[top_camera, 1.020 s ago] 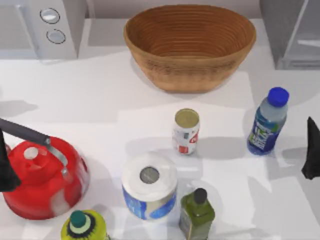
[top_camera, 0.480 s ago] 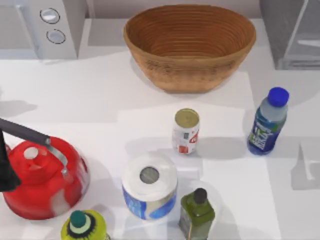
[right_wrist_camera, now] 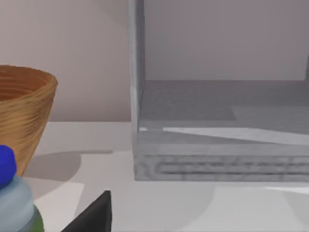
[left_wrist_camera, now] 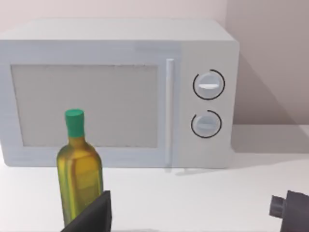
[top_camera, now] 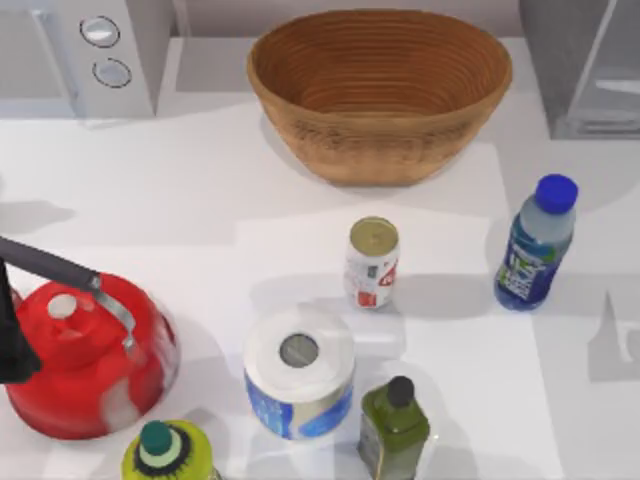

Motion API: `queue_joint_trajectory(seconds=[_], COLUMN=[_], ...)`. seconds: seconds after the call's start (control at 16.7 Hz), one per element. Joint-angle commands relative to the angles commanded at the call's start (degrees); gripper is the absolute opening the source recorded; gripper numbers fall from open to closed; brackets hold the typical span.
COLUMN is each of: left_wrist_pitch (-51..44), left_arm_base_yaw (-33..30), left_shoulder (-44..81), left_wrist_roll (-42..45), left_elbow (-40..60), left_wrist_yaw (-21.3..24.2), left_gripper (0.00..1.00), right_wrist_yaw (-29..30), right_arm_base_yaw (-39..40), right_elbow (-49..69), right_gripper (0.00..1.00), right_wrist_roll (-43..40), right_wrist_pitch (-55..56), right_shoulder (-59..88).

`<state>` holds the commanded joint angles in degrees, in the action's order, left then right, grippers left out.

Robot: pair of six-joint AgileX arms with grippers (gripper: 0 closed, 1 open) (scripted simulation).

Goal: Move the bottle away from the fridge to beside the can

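**Item: the bottle (top_camera: 535, 245).** It stands upright with its blue cap on, at the right side of the table (top_camera: 200, 190). It is in front of the fridge (top_camera: 585, 65) and well apart from the can (top_camera: 372, 262). Nothing touches it.

**Step, as I judge it:** the approach. The bottle is not yet grasped and the move has not begun.

**My right gripper (right_wrist_camera: 96, 215):** it is low by the table, facing the fridge, with the bottle's cap near one edge of its wrist view. I cannot tell whether it is spread or pressed together.

**Next move, as I judge it:**
- Come round to the bottle's body and close on it below the cap.
- Lift it straight up.
- Carry it toward the table's middle and set it down just beside the can without knocking the can.

**My left gripper (left_wrist_camera: 188, 203):** parked over the left edge by the red kettle (top_camera: 90, 370), fingers spread wide and holding nothing.

**Containers:**
- Fridge: the compartment stands open and its floor is bare.
- Wicker basket (top_camera: 380, 90): behind the can, holds nothing.
- Kettle: lid on, contents hidden.
- Can: top sealed.

**Also on the table:**
- Paper roll (top_camera: 298, 372).
- Olive bottle (top_camera: 393, 425).
- Yellow-green bottle (top_camera: 165, 455).
- Microwave (top_camera: 100, 50).
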<state>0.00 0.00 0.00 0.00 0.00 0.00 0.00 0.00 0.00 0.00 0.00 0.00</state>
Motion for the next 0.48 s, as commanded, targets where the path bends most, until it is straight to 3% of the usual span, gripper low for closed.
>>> queue_joint_trajectory(seconds=[0.24,0.48], left_wrist_pitch=[0.0,0.0], left_arm_base_yaw=[0.0,0.0], left_shoulder=[0.0,0.0], left_wrist_roll=[0.0,0.0], left_elbow=[0.0,0.0], left_wrist_yaw=[0.0,0.0], left_gripper=[1.0,1.0], right_wrist_yaw=[0.1,0.2], right_arm_base_yaw=[0.1,0.0], right_elbow=[1.3,7.3], right_gripper=[1.0,1.0], right_wrist_roll=[0.0,-0.1], right_wrist_pitch=[-1.8,-12.9], right_shoulder=[-1.4,-8.7])
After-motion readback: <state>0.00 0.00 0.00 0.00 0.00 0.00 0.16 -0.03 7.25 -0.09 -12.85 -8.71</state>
